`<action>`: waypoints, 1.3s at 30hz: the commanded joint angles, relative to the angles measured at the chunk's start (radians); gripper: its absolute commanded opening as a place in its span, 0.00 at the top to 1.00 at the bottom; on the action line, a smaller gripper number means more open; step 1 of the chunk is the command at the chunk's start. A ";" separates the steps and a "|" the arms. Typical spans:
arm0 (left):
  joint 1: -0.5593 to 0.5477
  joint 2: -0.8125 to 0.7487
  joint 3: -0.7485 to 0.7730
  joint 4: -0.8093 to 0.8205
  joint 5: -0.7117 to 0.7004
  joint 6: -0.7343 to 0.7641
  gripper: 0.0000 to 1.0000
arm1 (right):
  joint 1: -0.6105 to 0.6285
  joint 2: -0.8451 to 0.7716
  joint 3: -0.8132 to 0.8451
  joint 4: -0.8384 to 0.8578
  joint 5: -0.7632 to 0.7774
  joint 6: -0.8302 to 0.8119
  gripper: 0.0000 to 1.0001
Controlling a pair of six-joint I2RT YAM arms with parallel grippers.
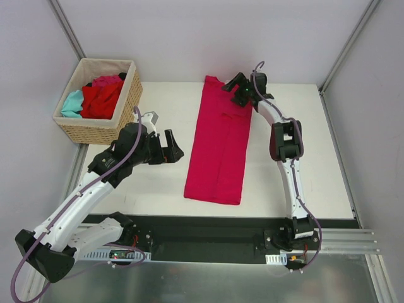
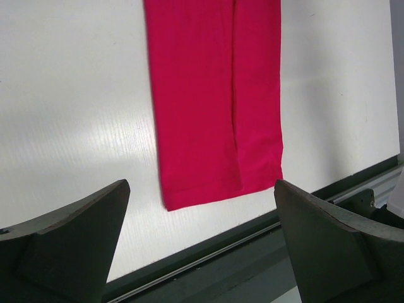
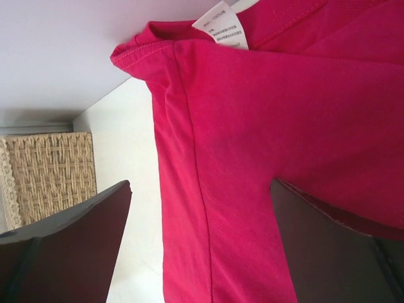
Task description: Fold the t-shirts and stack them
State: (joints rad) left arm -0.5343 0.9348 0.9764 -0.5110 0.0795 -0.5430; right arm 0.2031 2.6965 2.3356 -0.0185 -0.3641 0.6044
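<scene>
Left gripper (image 1: 172, 148): on the near left of the table (image 1: 151, 183), beside the long shirt and not touching it; jaws spread wide with nothing between them.
Magenta shirt (image 1: 219, 142): lies flat mid-table, folded lengthwise into a narrow strip, hem at the near end, collar at the far end; a fold edge runs down its length.
Right gripper (image 1: 238, 89): over the shirt's far right corner, near the collar; jaws spread wide. I can't tell from here whether its fingers touch the cloth.
Label (image 3: 221, 30): white tag showing at the collar in the right wrist view.
Basket (image 1: 129, 101): far left, at the table's corner.
In the basket: a red shirt (image 1: 101, 100), a teal one (image 1: 72, 105) and a pink one (image 1: 107, 81), all bunched up.
</scene>
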 commanded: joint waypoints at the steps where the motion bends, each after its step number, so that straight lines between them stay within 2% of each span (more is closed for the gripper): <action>1: 0.014 0.001 -0.021 0.035 0.049 -0.035 0.01 | 0.047 -0.015 0.028 -0.040 -0.059 0.040 0.04; 3: 0.013 0.010 -0.031 0.060 0.054 -0.040 0.01 | 0.047 -0.082 -0.062 -0.040 -0.055 -0.003 0.04; 6: 0.013 0.047 -0.045 0.121 0.065 -0.049 0.01 | 0.032 -0.312 -0.278 -0.032 -0.019 -0.107 0.04; 7: 0.013 0.059 -0.047 0.141 0.069 -0.055 0.01 | 0.029 -0.458 -0.332 -0.023 -0.010 -0.133 0.04; 8: 0.011 0.088 -0.047 0.153 0.072 -0.058 0.01 | 0.027 -0.534 -0.442 -0.020 0.010 -0.191 0.04; 12: 0.010 0.137 -0.068 0.241 0.055 -0.074 0.01 | 0.038 -0.893 -0.663 -0.023 0.040 -0.297 0.04; 14: 0.007 0.160 -0.071 0.272 0.046 -0.069 0.01 | 0.042 -1.056 -0.729 -0.078 0.037 -0.313 0.04; 18: 0.004 0.211 -0.085 0.311 0.078 -0.074 0.01 | 0.077 -1.214 -0.872 -0.256 -0.004 -0.287 0.04; 21: -0.004 0.240 -0.134 0.374 0.120 -0.098 0.01 | 0.143 -1.355 -1.135 -0.184 -0.010 -0.244 0.04; 22: -0.007 0.245 -0.146 0.388 0.124 -0.103 0.01 | 0.162 -1.382 -1.230 -0.189 0.000 -0.256 0.04; 25: -0.015 0.251 -0.186 0.439 0.184 -0.113 0.01 | 0.209 -1.471 -1.373 -0.212 0.045 -0.282 0.04; 29: -0.046 0.231 -0.249 0.503 0.243 -0.129 0.01 | 0.236 -1.563 -1.504 -0.215 0.034 -0.279 0.04; 33: -0.050 0.173 -0.353 0.560 0.244 -0.149 0.01 | 0.295 -1.601 -1.590 -0.207 0.034 -0.264 0.04; 39: -0.050 0.128 -0.380 0.566 0.249 -0.153 0.01 | 0.369 -1.606 -1.659 -0.181 0.027 -0.218 0.04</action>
State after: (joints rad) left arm -0.5827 1.1023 0.6018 -0.0174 0.2958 -0.6750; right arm 0.5278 1.1030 0.7036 -0.2451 -0.3305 0.3500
